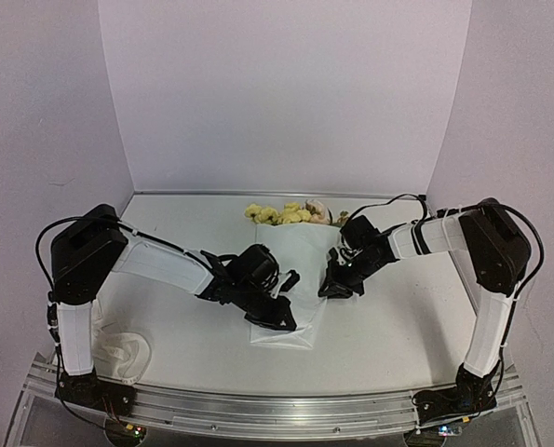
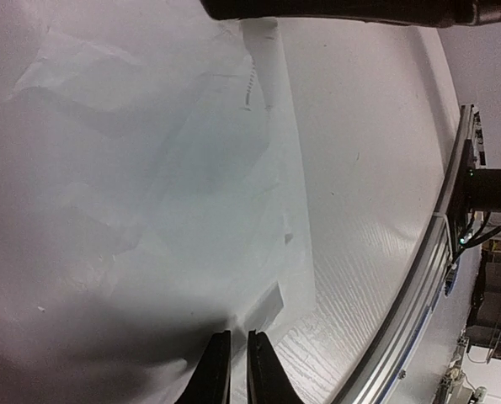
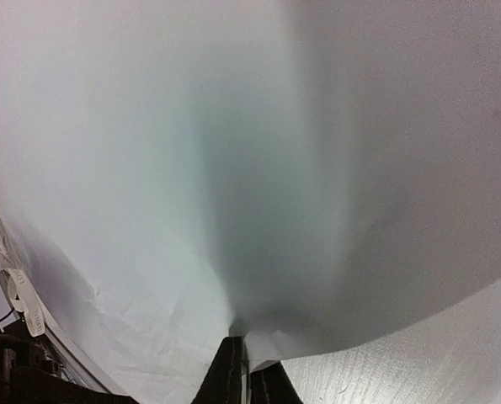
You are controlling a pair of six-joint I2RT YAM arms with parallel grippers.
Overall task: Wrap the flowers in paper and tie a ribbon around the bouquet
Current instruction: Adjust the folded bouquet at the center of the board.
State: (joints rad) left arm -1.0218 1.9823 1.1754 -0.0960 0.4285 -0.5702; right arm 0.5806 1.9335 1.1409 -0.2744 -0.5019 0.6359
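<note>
The white paper [image 1: 293, 279] lies in the middle of the table, folded over the stems. Yellow and cream flowers [image 1: 286, 214] stick out past its far end. My left gripper [image 1: 281, 321] is over the paper's near end. In the left wrist view its jaws [image 2: 239, 335] stand almost together, seemingly pinching a fold of the crinkly paper [image 2: 149, 185]. My right gripper [image 1: 335, 291] is at the paper's right edge. In the right wrist view it [image 3: 248, 341] is shut on that edge, and the lifted paper [image 3: 233, 168] billows up in front of it. The cream ribbon [image 1: 125, 352] lies coiled near the left arm's base.
White walls enclose the table on three sides. An aluminium rail [image 1: 277, 410] runs along the near edge, also seen in the left wrist view [image 2: 402, 320]. Bare tabletop [image 1: 398, 326] lies to the right of the paper.
</note>
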